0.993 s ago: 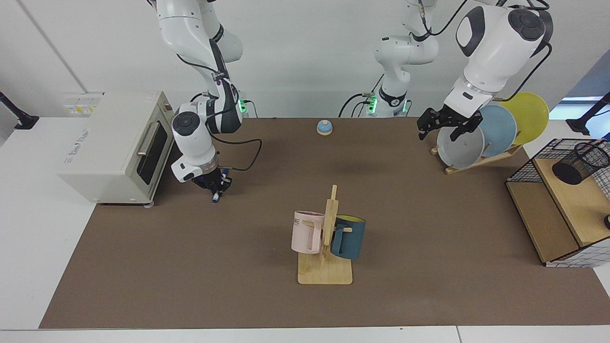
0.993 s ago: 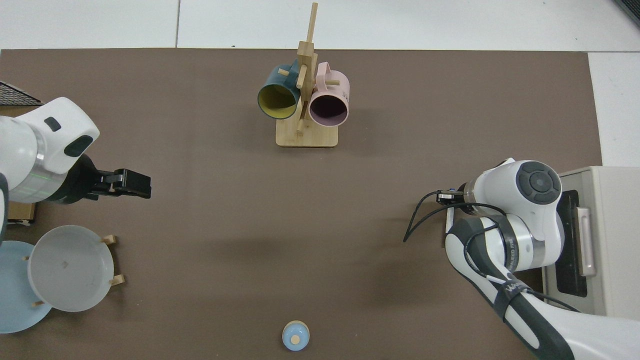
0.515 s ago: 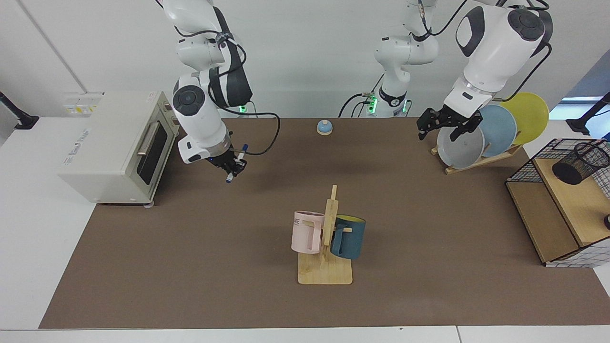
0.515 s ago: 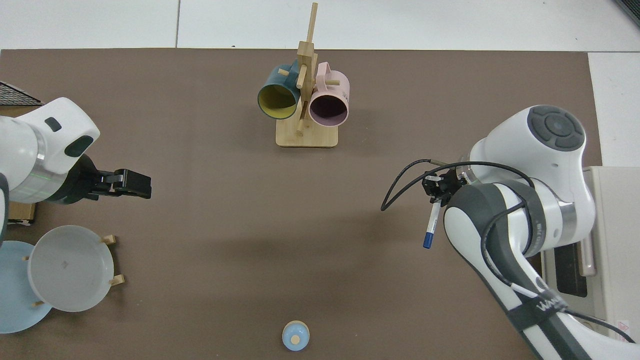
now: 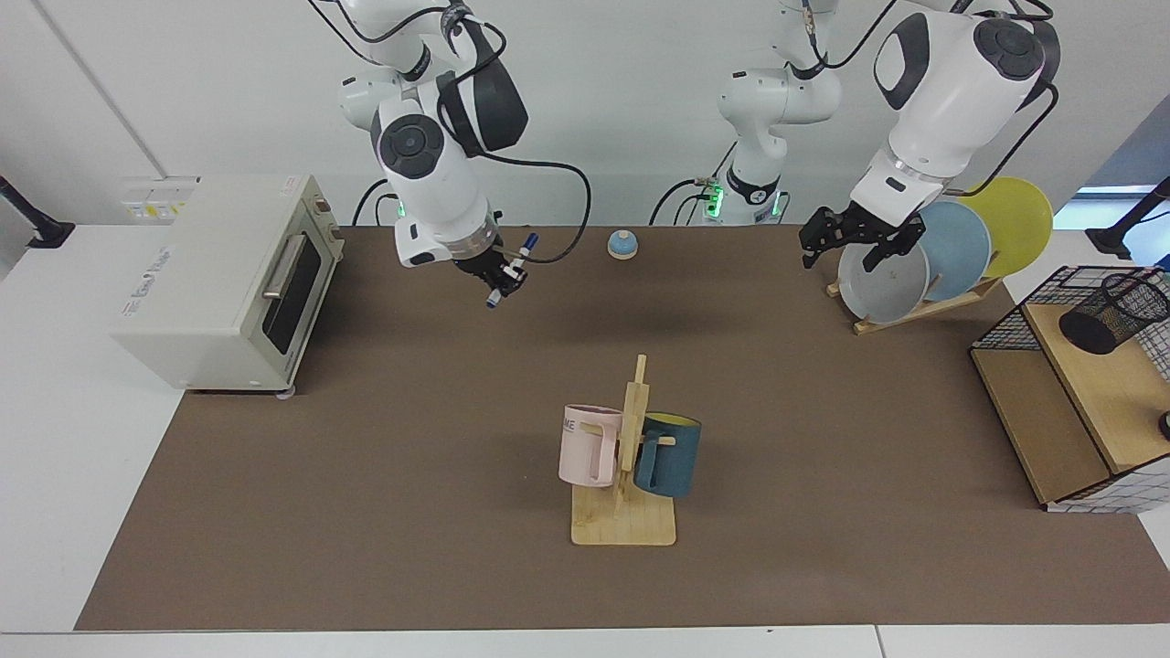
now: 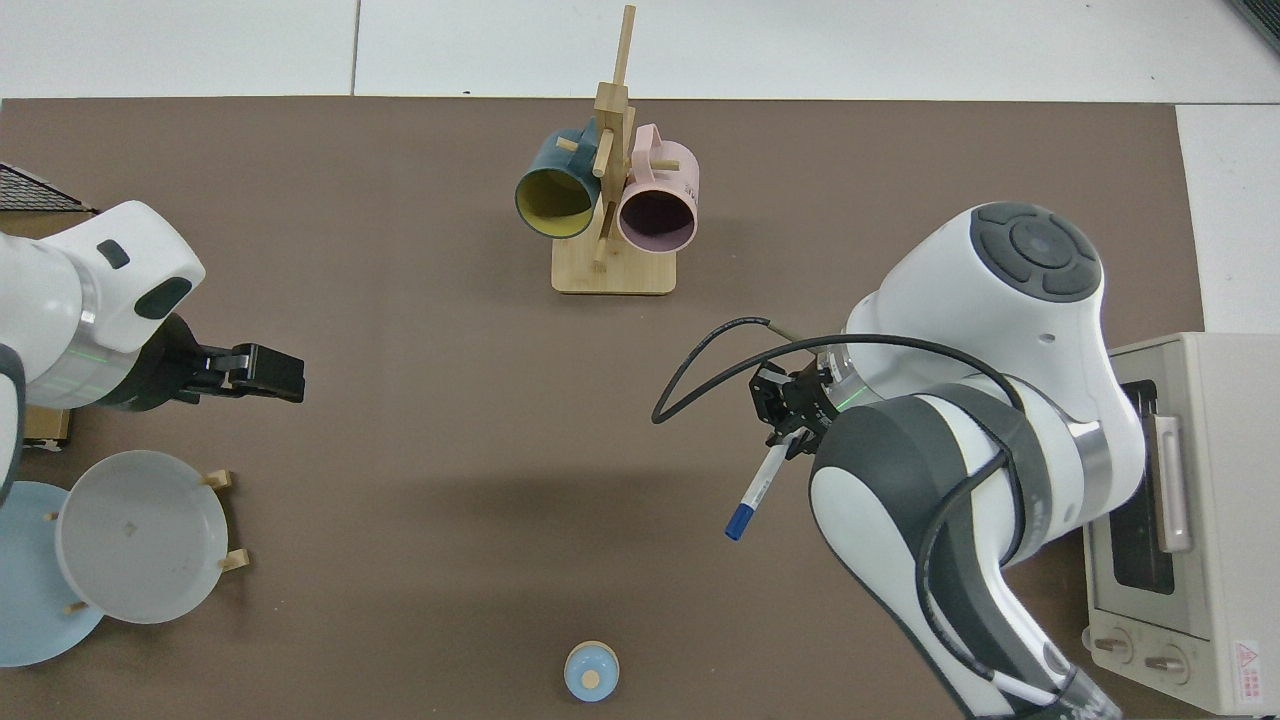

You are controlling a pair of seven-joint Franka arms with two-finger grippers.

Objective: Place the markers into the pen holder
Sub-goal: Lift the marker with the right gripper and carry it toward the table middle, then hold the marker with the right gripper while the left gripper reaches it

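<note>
My right gripper is shut on the marker, a white barrel with a dark blue cap, and holds it tilted in the air above the mat's back part. In the top view the marker slants down out of the right gripper, blue end lowest. The pen holder, a black mesh cup, leans on the wooden shelf of the wire rack at the far right, well away from the marker. My left gripper hangs open and waits beside the grey plate; it shows again as the left gripper.
A wooden mug tree with a pink mug and a dark blue mug stands mid-mat. A toaster oven sits at the view's left, a small blue bell at the back, and a plate rack behind the left gripper.
My right arm has risen and swung away from the toaster oven toward the mat's middle, carrying the marker. The left arm has stayed where it was.
</note>
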